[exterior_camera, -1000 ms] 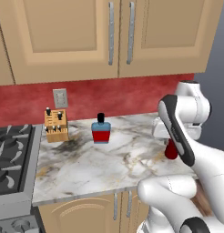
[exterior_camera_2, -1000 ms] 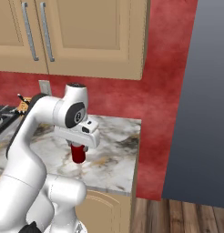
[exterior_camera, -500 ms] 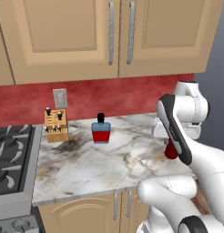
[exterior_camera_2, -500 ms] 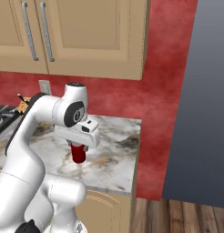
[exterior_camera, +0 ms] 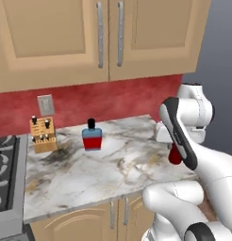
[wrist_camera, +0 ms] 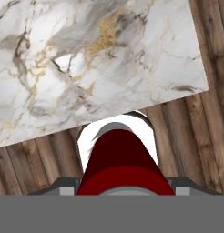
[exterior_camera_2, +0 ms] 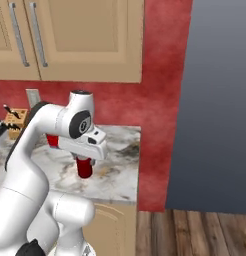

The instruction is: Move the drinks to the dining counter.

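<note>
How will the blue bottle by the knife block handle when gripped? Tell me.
The blue bottle looks squat and broad-based, so it probably won't tip easily. Its flat sides likely suit the fingers; the narrow black cap looks a poorer hold. Looks rigid; weight unclear.

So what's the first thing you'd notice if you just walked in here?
The big white robot arm in front of the marble worktop, with its gripper shut on a small dark-red can lifted off the top near the right end. Next, the blue bottle with a black cap stands near the red back wall, with a wooden knife block to its left.
</note>
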{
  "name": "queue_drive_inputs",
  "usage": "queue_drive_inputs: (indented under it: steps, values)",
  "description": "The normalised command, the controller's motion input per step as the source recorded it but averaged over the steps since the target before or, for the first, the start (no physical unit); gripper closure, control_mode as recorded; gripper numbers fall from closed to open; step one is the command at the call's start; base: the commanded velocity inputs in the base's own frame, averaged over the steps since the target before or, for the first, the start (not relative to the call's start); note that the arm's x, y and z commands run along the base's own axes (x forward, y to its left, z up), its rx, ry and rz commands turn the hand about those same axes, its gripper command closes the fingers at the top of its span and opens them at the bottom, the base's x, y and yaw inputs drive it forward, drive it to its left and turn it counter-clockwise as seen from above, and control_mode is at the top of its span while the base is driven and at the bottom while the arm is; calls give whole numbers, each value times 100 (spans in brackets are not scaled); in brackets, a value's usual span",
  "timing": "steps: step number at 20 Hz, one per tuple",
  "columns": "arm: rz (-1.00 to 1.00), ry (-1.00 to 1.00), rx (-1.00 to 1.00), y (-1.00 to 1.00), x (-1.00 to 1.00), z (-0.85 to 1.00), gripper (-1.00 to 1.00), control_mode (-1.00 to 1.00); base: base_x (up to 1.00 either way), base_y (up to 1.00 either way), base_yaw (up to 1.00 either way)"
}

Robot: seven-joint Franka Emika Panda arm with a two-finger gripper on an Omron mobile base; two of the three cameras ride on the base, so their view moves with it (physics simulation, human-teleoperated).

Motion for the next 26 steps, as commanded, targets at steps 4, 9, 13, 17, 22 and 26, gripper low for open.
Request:
queue_drive_inputs:
  steps: [4,9,13,17,22,26]
  values:
    - [0,0,0,0,0,0,100,100,-30,-9,-57]
    - [0,0,0,0,0,0,100,100,-27,-32,-72]
    - [0,0,0,0,0,0,100,100,0,-52,-86]
    - [0,0,0,0,0,0,100,100,0,-41,-89]
    - [0,0,0,0,0,0,100,100,0,-44,-89]
    - [0,0,0,0,0,0,100,100,0,-51,-87]
